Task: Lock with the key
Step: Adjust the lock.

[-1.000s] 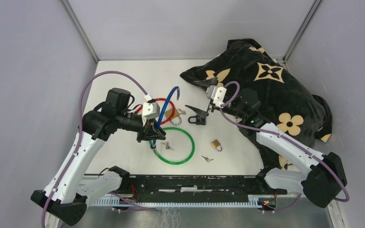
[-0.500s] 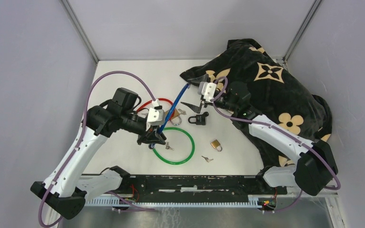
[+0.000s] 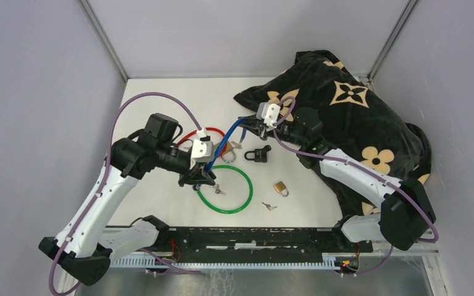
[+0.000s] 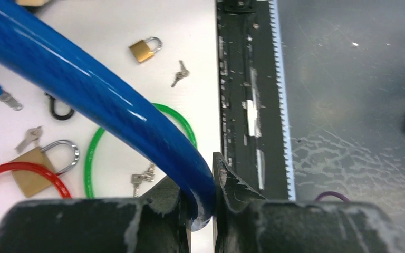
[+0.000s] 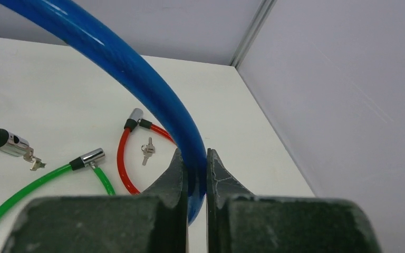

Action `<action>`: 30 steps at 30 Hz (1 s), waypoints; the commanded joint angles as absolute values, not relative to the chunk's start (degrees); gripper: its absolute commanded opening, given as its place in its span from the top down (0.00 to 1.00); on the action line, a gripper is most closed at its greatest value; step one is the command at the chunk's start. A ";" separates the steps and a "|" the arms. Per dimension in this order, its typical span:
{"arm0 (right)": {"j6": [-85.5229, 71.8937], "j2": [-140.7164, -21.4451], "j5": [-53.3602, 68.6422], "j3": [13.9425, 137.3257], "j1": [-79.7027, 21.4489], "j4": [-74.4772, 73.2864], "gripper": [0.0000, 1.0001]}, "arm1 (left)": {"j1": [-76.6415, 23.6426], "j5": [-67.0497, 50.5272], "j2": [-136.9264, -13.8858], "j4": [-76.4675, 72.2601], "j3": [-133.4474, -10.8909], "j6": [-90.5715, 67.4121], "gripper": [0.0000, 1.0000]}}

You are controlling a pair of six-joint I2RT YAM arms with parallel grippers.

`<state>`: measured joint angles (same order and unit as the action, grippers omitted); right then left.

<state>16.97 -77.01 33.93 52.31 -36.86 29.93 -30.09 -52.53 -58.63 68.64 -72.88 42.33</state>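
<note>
A blue cable lock (image 3: 223, 147) arcs above the table between both grippers. My left gripper (image 3: 199, 180) is shut on its lower part, seen in the left wrist view as the blue cable (image 4: 84, 89) pinched in the left gripper (image 4: 200, 179). My right gripper (image 3: 247, 127) is shut on the upper part, where the cable (image 5: 137, 74) passes through the right gripper (image 5: 194, 158). One free end with a metal tip (image 4: 3, 98) hangs low. Small keys lie on the table: one (image 3: 220, 190) inside the green loop, one (image 3: 269, 206) at the front, one (image 3: 237, 145) by a large brass padlock (image 3: 225, 148).
A green cable loop (image 3: 245, 196) and a red cable lock (image 3: 188, 137) lie under the arms. A black padlock (image 3: 257, 154) and a small brass padlock (image 3: 280, 187) sit to the right. A black flower-patterned blanket (image 3: 345, 117) covers the back right corner.
My right gripper has moved left onto the blue cable and shut on it. The left gripper has lowered a little with the cable, whose top has swung to the right.
</note>
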 commanded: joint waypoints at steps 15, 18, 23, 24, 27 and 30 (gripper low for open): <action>-5.77 -61.32 18.52 52.92 -36.31 14.74 1.00 | -30.28 -18.01 -39.82 6.95 -32.42 16.18 0.57; -6.78 -59.85 17.74 53.91 -36.49 14.48 1.00 | -30.24 -17.94 -38.81 1.46 -28.32 14.34 0.49; -7.23 -59.42 18.11 54.18 -37.06 14.63 1.00 | -30.23 -17.80 -39.11 -4.90 -24.90 8.53 0.67; -7.14 -59.42 18.18 54.31 -37.08 14.58 1.00 | -30.28 -17.31 -38.99 -5.23 -24.34 8.06 0.74; -6.45 -59.27 18.25 55.63 -37.06 13.72 1.00 | -30.28 -17.01 -38.64 -3.66 -22.97 7.70 0.76; -5.69 -59.33 18.28 57.32 -37.07 12.86 1.00 | -30.30 -17.81 -38.15 -2.99 -21.81 6.90 0.69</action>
